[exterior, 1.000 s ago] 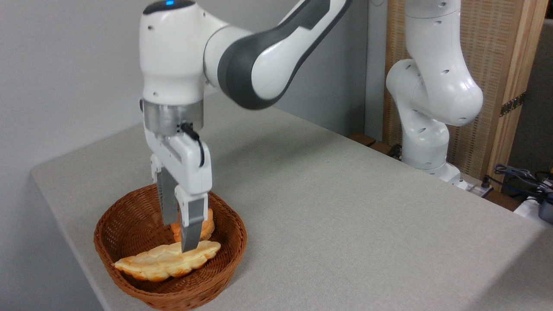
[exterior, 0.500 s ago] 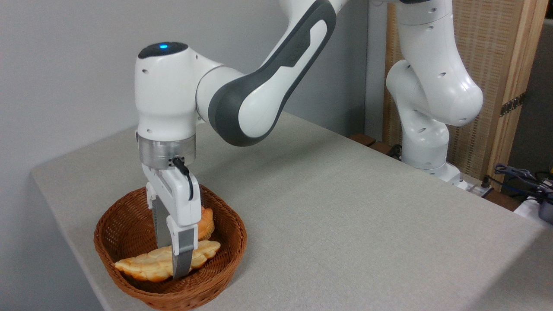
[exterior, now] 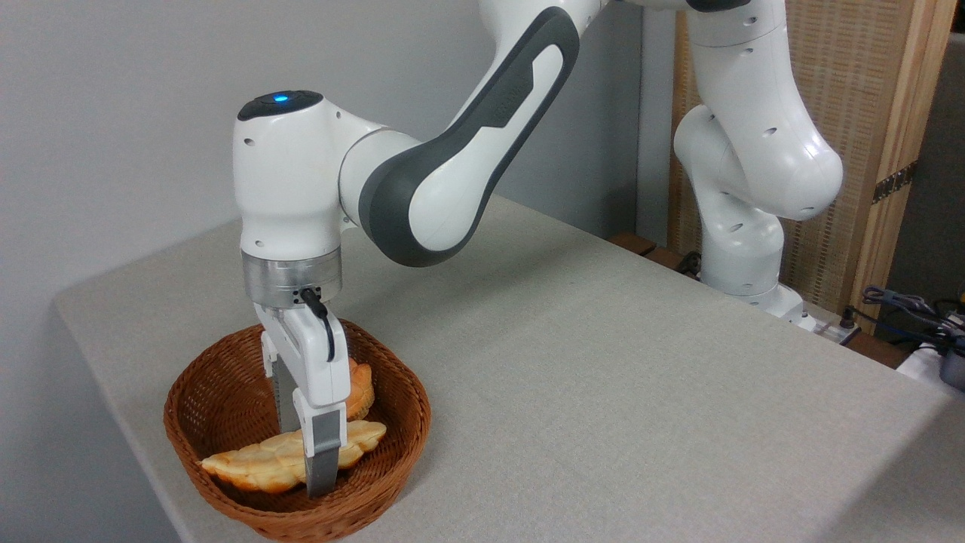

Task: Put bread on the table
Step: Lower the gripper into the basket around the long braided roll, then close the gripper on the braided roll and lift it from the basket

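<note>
Metal-fingered pincer [exterior: 310, 466] spread astride the flat braided bread [exterior: 260, 461]; round woven wicker basket [exterior: 219, 392].

cream bread [exterior: 260, 461] golden-edged, brown wicker basket [exterior: 226, 392], speckled grey table [exterior: 603, 377]

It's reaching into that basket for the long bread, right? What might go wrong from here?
The end effector straddles the braided loaf right of its middle, so the long left end may droop or slip out when lifted. The round bun sits just behind the fingers and might get nudged. The wicker basket is light and near the table corner; it could shift.
</note>
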You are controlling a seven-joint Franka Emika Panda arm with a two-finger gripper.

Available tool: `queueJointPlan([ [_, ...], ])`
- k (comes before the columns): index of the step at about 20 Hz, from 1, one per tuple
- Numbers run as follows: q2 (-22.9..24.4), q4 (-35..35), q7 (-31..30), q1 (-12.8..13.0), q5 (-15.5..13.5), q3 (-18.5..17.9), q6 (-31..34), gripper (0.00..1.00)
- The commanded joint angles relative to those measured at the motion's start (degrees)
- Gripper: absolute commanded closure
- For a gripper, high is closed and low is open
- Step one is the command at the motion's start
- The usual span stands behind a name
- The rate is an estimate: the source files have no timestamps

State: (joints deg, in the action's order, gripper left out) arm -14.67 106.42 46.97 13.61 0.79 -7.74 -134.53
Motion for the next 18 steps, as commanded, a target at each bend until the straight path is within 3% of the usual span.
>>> queueJointPlan([
  [1, -0.4, -0.8, 0.3, -0.3, 1.1, 0.1, -0.6, 0.71],
  [11, -0.1, -0.8, 0.4, -0.3, 1.1, 0.1, -0.5, 0.71],
  [18, 5.3, -0.8, 0.0, -0.3, 0.3, 0.0, 2.2, 0.68],
])
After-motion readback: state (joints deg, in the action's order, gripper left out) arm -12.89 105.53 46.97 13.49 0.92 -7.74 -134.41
